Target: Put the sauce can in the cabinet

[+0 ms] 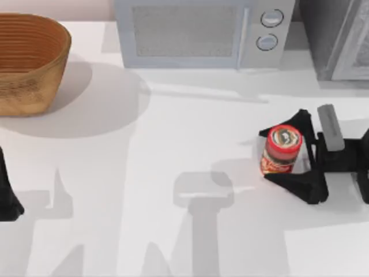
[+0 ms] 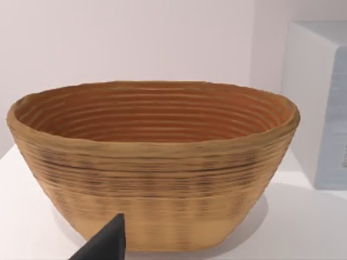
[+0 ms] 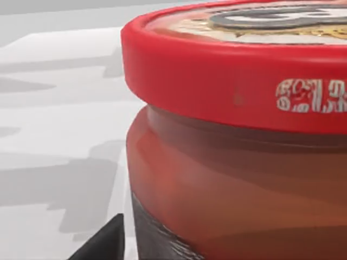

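Observation:
The sauce can stands upright on the white table at the right, with a red rim, a red label and a silvery top bearing a dark mark. My right gripper reaches in from the right edge, open, one dark finger on each side of the can. The right wrist view has the can very close, with one fingertip beside it. The cabinet, dark grey with a paler door frame, stands at the back right corner. My left gripper is parked at the left edge, open, its fingertip pointing towards the basket.
A pale blue-grey microwave with two round knobs stands at the back middle, left of the cabinet. A woven brown basket sits at the back left, and the left wrist view has this basket close up.

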`<action>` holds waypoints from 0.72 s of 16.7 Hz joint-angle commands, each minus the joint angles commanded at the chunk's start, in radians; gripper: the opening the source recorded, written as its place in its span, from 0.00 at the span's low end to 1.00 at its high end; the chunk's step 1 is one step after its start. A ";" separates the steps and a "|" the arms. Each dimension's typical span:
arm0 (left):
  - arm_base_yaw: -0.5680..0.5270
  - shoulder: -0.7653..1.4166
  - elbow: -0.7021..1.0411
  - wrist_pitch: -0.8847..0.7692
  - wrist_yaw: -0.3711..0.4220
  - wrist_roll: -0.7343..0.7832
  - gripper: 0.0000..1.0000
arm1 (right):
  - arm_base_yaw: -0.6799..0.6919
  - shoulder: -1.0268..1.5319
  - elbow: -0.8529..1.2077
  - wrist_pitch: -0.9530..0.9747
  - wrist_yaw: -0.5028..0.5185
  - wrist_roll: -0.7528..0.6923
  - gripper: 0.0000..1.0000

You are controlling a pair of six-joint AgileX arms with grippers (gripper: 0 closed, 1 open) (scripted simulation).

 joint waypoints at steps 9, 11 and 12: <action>0.000 0.000 0.000 0.000 0.000 0.000 1.00 | 0.000 0.000 0.000 0.000 0.000 0.000 0.55; 0.000 0.000 0.000 0.000 0.000 0.000 1.00 | 0.000 0.000 0.000 0.000 0.000 0.000 0.40; 0.000 0.000 0.000 0.000 0.000 0.000 1.00 | 0.000 0.000 0.000 0.000 0.000 0.000 0.32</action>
